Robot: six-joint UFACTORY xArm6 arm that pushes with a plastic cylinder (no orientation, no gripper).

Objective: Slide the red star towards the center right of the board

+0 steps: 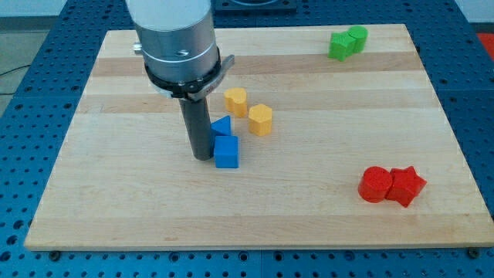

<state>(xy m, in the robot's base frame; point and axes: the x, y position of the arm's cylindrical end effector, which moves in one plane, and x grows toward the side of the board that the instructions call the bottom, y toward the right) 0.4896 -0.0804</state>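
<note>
We found my tip [202,157] resting beside the blue cube [226,152], well apart from the red star [406,186]; no pincer was fitted, so none could be reported.

Arm upright at view's upper left, rod vertical, my tip [202,157] on board

Pale smooth wooden board [116,208], matt plastic-looking red star [406,186], dark matt rod [198,127]
</note>
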